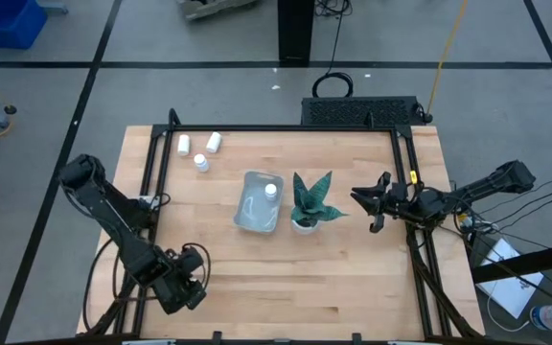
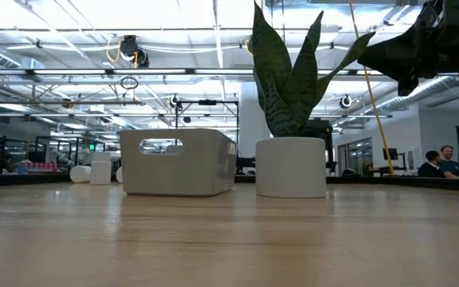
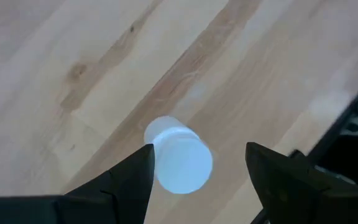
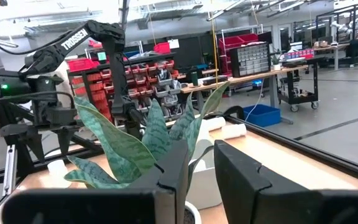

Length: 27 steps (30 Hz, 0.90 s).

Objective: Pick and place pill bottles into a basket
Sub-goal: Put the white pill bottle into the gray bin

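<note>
One white pill bottle [image 3: 179, 158] stands on the table near its front left, seen from above in the left wrist view. My left gripper [image 3: 197, 168] hangs over it, open, one finger on either side. In the high view that gripper [image 1: 186, 286] hides the bottle. Three bottles [image 1: 200, 150] lie or stand at the far left, and one bottle [image 1: 270, 190] is in the pale tray [image 1: 250, 213]. My right gripper [image 1: 362, 203] hovers to the right of the potted plant [image 1: 307, 203], empty, with a narrow gap between its fingers.
The white pot with the spiky plant stands right beside the tray's right wall [image 2: 221, 163]. A black frame rail [image 1: 151, 182] runs along the table's left side, near my left arm. Bare wood [image 1: 286, 278] lies at the front middle. People sit in the room beyond the table.
</note>
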{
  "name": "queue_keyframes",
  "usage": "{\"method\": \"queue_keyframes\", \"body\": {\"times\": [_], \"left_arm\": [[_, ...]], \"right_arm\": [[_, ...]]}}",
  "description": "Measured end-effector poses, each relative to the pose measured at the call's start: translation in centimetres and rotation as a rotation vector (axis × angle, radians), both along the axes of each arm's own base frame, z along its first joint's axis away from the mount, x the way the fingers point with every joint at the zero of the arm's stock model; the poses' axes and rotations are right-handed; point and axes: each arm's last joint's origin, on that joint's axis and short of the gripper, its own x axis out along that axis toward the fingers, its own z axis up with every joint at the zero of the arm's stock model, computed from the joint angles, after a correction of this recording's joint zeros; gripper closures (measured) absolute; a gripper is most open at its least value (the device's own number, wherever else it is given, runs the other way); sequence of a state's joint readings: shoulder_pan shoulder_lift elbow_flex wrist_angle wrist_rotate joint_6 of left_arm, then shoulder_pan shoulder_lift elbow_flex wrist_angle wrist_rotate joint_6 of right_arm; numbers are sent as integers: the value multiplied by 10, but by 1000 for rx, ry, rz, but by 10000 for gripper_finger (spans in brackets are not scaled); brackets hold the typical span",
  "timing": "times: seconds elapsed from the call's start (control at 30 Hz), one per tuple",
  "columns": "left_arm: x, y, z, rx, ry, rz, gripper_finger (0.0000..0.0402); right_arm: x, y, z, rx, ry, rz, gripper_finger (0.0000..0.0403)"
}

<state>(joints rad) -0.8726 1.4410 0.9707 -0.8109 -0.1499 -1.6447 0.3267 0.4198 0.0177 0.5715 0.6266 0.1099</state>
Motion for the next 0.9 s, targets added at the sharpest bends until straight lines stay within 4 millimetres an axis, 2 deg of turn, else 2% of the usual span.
{"method": "queue_keyframes", "body": {"times": [0.37,0.73,0.9], "left_arm": [[-1,-1,-7,-27,54,71,106],[-5,-2,-12,-14,71,75,109],[-3,-4,-21,-1,104,66,129]], "right_arm": [[0,0,0,1,0,0,332],[0,0,0,12,-3,2,332],[0,0,0,4,-1,1,332]]}}
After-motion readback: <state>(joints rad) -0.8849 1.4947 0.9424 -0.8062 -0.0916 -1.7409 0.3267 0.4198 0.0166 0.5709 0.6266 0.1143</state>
